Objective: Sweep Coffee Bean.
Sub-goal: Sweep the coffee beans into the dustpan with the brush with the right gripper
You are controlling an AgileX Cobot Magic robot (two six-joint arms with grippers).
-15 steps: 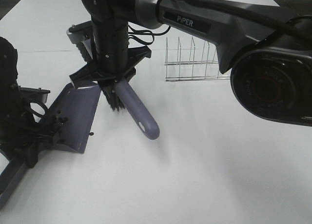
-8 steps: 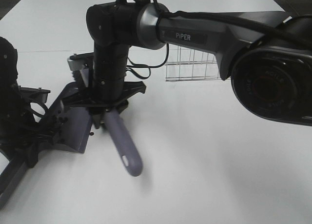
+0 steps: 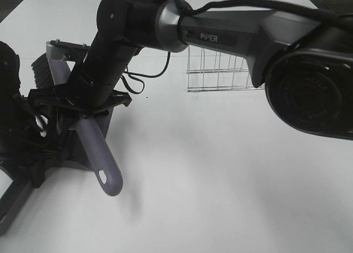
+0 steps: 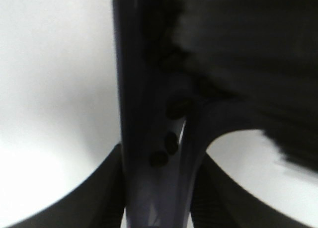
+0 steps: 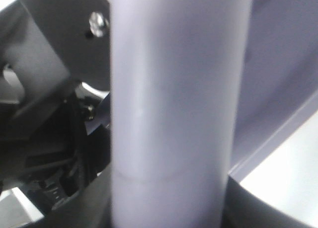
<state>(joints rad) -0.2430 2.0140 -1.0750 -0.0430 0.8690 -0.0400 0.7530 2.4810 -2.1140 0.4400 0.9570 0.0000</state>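
Note:
My right gripper (image 3: 83, 114) reaches across to the left and is shut on the purple-grey brush handle (image 3: 102, 159), which also fills the right wrist view (image 5: 174, 114). The black bristles (image 3: 39, 68) stick out at the far left, above the dustpan. The purple-grey dustpan (image 3: 77, 154) lies mostly hidden under that arm. My left gripper (image 3: 38, 154) is shut on the pan's handle (image 4: 149, 188). A few dark coffee beans (image 4: 171, 143) lie in the pan just below the bristles (image 4: 248, 64). In the high view the beans on the pan are hidden.
A wire rack (image 3: 218, 71) stands behind the middle of the white table (image 3: 231, 170). A tiny dark speck (image 3: 146, 97) lies on the table right of the arm. A big round joint of the right arm looms at the right edge.
My right arm has swung the brush leftward across the dustpan. The bristles went from the pan's right edge to beyond its far left side. The handle tip moved left. The left arm has held still.

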